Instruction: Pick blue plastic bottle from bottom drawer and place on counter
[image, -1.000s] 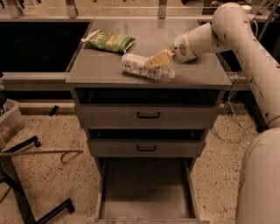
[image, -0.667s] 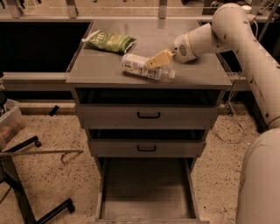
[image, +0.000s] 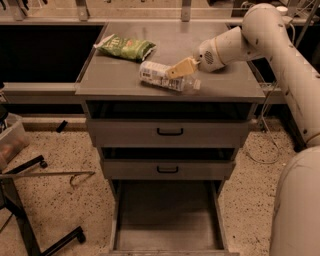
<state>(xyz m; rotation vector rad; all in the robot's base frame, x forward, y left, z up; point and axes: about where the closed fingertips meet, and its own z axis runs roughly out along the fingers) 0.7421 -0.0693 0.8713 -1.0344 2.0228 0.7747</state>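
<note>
White and bulky, the robot arm (image: 280, 55) is bent in from the right, low over the grey metal counter (image: 220, 82). Below, the bottom drawer (image: 167, 220) is seen pulled out over speckled flooring (image: 55, 150). The blue plastic bottle (image: 155, 75) is laid sideways mid-counter beside a green snack bag (image: 125, 47), overlapped by the tan gripper (image: 173, 72); whether it is grasped cannot be told.

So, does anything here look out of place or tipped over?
The blue plastic bottle lies on its side on the counter, near the front edge, not upright; the gripper is right over it. The bottom drawer stands pulled out. I see nothing spilled or damaged.
</note>
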